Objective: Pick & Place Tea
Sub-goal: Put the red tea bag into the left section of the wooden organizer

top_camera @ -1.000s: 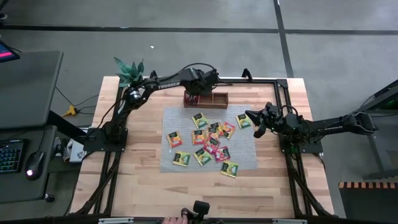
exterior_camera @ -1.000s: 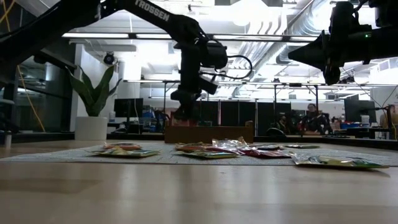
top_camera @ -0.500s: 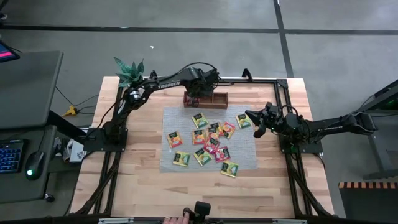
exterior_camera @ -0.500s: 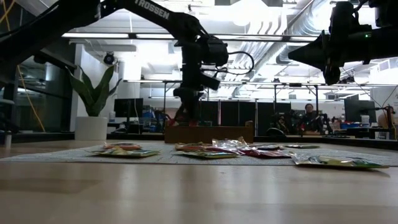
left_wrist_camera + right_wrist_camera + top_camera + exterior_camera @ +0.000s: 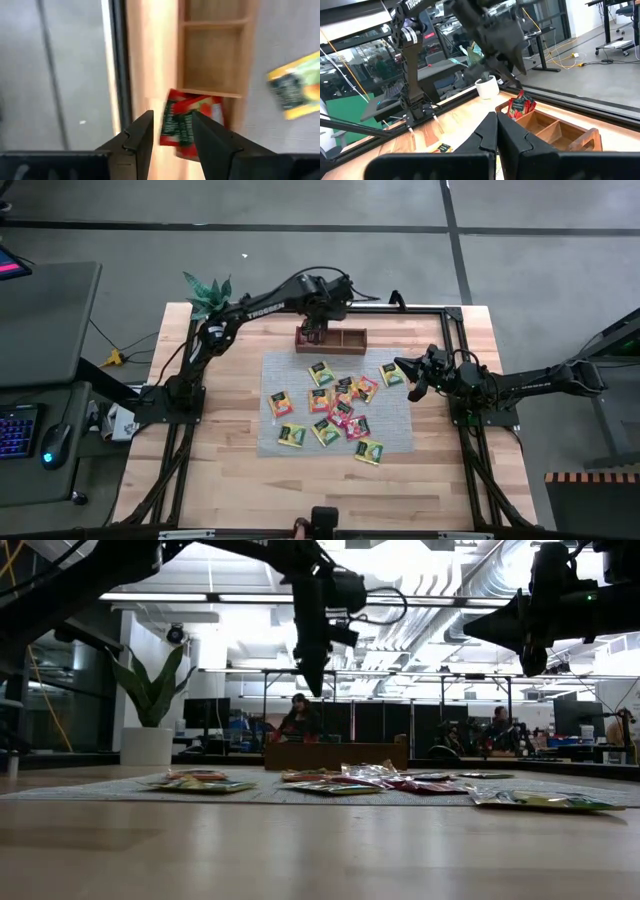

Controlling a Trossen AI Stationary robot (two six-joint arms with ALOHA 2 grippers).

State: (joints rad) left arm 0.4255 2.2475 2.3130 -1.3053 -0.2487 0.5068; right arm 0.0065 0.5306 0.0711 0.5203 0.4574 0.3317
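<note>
High view, over the tabletop point(image 5: 230, 480): I count about a dozen tea sachets point(image 5: 331, 402) loose on the grey mat point(image 5: 272, 442), so by my reading most of the job is left.
High view, tray: the wooden tray point(image 5: 345, 341) sits just beyond the mat's far edge; red sachets lie at its left end, which I take as delivered.
High view, arms: the left gripper point(image 5: 317, 321) hangs above that end of the tray; the right gripper point(image 5: 403, 369) waits over the mat's right edge near a yellow sachet point(image 5: 390, 374).
Low view, progress: the left gripper point(image 5: 313, 680) is well clear above the tray point(image 5: 335, 755), nothing between its fingers that I can see; the sachets point(image 5: 340, 780) lie flat in a low scatter on the mat.
Left wrist view, gripper: I see the left gripper point(image 5: 172, 132) narrowly parted and empty, its fingers point(image 5: 141, 137) framing the red sachets point(image 5: 187, 125) below.
Left wrist view, tea: those sachets are red with dark label patches, resting tilted in the tray's end compartment and overhanging its wall; the next compartment point(image 5: 212, 57) looks bare.
Right wrist view, gripper: the right gripper point(image 5: 496, 131) has its fingers pressed together, holding nothing.
Right wrist view, tea: the red sachets stand propped up in the tray's end compartment, corners poking above the rim, not lying flat.
</note>
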